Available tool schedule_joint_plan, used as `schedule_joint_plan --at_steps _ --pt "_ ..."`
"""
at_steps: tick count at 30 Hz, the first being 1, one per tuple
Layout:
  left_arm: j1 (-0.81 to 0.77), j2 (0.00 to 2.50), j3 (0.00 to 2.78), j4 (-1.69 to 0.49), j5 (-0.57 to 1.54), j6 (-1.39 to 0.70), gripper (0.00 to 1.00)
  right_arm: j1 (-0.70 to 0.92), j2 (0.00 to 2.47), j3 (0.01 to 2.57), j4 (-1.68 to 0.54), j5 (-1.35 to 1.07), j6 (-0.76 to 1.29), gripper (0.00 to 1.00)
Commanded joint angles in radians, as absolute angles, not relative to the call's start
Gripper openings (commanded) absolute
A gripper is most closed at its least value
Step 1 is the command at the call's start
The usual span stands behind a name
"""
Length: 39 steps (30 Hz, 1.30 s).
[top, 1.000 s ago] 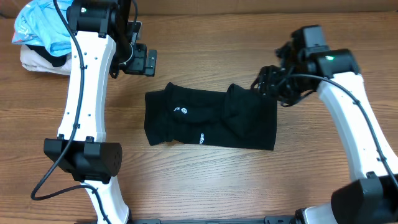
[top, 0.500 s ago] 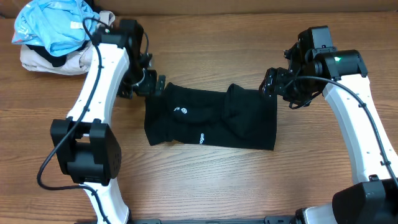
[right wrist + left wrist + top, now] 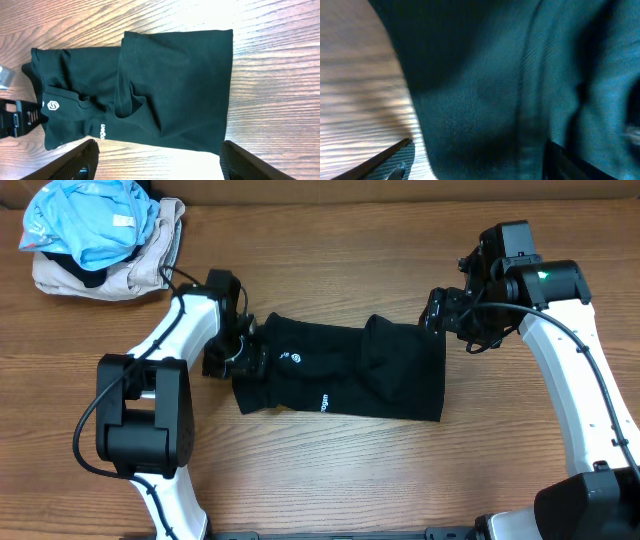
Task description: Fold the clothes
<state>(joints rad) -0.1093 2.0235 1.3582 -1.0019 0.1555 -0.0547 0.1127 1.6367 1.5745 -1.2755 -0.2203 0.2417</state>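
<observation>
A black garment [image 3: 340, 375] with small white logos lies folded in a wide rectangle on the wooden table. My left gripper [image 3: 236, 356] is low at its left edge; in the left wrist view [image 3: 480, 167] it is open, one fingertip [image 3: 395, 160] over the wood and the other over the dark fabric [image 3: 485, 85]. My right gripper [image 3: 447, 315] hovers above the garment's far right corner. In the right wrist view [image 3: 162, 165] it is open and empty, well above the garment [image 3: 150, 85].
A pile of clothes [image 3: 100, 235], light blue on beige with some black, lies at the table's far left corner. The table's back edge [image 3: 400, 198] runs behind both arms.
My left gripper has swung from the back left down to the garment's left edge and come close to the fabric. The right gripper has shifted slightly right and holds there.
</observation>
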Motion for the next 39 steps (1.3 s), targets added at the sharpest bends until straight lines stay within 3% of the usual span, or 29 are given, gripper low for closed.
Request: schedule_joint_plan --at_steps 1,4,6,10,16,19,22,28,39 --pt "-0.084 2.008 1.293 -0.964 0.181 -0.067 0.83 0.113 1.630 1.576 -1.274 -0.210 0.236 0.81" --pt "-0.073 2.008 1.252 -0.926 0.176 -0.067 0.80 0.113 1.630 1.576 -1.273 -0.210 0.239 0.81" --pt "-0.069 2.008 1.228 -0.893 0.169 -0.066 0.71 0.113 1.630 1.576 -1.270 -0.210 0.239 0.80" --pt "-0.069 2.008 1.205 -0.844 0.145 -0.067 0.38 0.113 1.631 1.576 -1.258 -0.210 0.247 0.73" --pt "-0.070 2.008 1.205 -0.768 0.152 -0.068 0.05 0.118 1.636 1.554 -1.231 -0.210 0.262 0.63" --pt "-0.072 2.008 1.208 -0.751 0.159 -0.073 0.04 0.119 1.641 1.524 -1.220 -0.212 0.263 0.56" --pt "-0.072 2.006 1.255 -0.812 0.185 -0.102 0.04 0.119 1.641 1.439 -1.184 -0.258 0.261 0.33" --pt "-0.072 1.950 1.382 -0.930 0.184 -0.082 0.04 0.125 1.641 1.266 -1.060 -0.333 0.262 0.04" --pt "-0.108 1.801 1.615 -1.094 0.192 -0.013 0.04 0.125 1.654 0.982 -0.768 -0.447 0.276 0.04"
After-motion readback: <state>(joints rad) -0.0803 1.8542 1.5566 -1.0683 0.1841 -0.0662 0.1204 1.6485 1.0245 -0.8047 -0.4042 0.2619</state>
